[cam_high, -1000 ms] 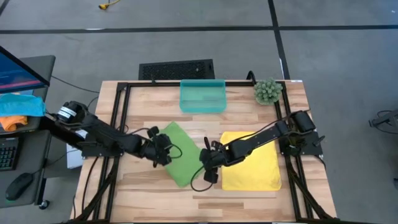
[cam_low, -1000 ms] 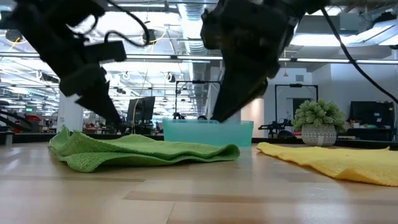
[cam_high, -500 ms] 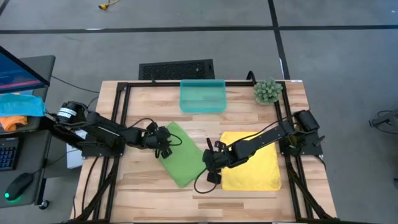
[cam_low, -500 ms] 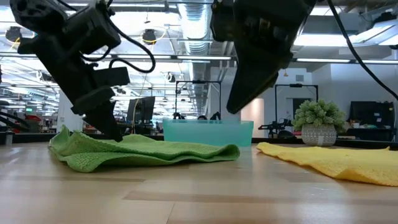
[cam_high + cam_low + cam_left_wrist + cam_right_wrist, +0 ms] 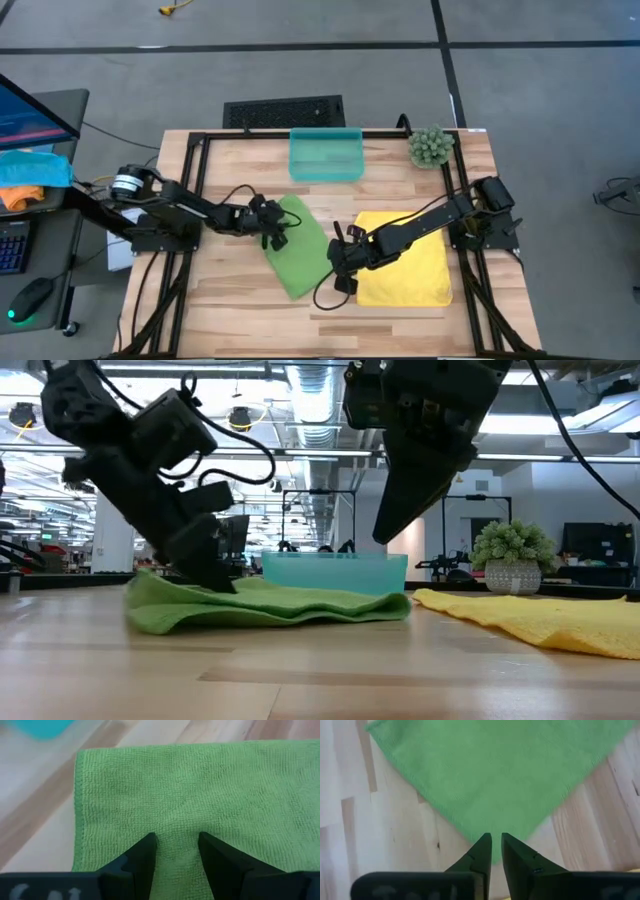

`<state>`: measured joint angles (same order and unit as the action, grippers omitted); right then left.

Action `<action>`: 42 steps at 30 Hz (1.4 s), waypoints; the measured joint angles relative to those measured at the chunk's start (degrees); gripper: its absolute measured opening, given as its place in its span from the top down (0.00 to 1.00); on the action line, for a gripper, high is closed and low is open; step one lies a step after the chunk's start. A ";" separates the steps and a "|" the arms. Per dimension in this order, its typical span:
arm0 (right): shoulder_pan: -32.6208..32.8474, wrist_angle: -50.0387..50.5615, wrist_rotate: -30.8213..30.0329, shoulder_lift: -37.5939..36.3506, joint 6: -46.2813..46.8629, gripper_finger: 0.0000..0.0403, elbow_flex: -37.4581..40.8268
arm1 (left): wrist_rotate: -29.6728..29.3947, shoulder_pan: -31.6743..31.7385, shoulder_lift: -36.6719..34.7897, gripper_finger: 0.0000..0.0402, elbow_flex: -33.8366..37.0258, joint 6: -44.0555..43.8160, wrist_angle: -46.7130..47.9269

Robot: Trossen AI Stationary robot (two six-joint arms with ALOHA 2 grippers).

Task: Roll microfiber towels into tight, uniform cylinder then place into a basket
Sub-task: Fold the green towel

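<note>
The light green towel (image 5: 300,250) lies flat on the table, set diagonally, and also shows in the low view (image 5: 270,605). My left gripper (image 5: 275,224) is open, with its fingertips down on the towel's left part (image 5: 176,840). My right gripper (image 5: 340,266) is shut and hangs above the towel's right corner (image 5: 496,845), raised off the table in the low view (image 5: 388,532). The yellow towel (image 5: 408,258) lies flat at the right. The teal basket (image 5: 325,155) stands at the far edge. My left gripper rests both open fingertips (image 5: 147,845) on the green towel's top face, a little in from its left edge (image 5: 80,810). It comes slanting down from the table's left. The towel lies on the table, with a strip of cloth (image 5: 176,832) between the fingers.
A small potted plant (image 5: 430,147) stands at the far right corner beside the basket. A black grille panel (image 5: 285,110) lies beyond the table's far edge. Black frame rails (image 5: 190,200) run along the table's sides. Bare wood shows at the near edge (image 5: 250,310).
My left gripper has gone toward the table's right and far edges and down onto the green towel. The towel has slid a little toward the right, its left edge most. My right gripper has shifted slightly toward the right.
</note>
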<state>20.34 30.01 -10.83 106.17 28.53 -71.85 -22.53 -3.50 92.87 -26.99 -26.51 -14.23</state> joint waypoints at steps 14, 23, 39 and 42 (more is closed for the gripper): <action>0.00 1.08 0.00 0.00 0.00 0.84 0.00 | 5.05 0.00 4.44 0.64 -9.84 21.26 2.79; 1.44 4.30 -3.85 -1.59 0.80 0.84 0.04 | 5.99 -8.24 0.51 0.64 -12.13 17.82 6.39; 7.57 6.59 -14.55 -7.69 4.50 0.84 0.00 | -4.17 -23.00 1.39 0.64 -12.21 4.81 1.36; 7.28 7.82 -14.59 -7.69 4.55 0.84 0.00 | -2.47 -22.98 4.42 0.64 -12.88 3.87 0.23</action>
<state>27.62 37.84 -25.42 98.48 33.08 -71.85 -24.99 -26.48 97.28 -39.88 -22.64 -13.99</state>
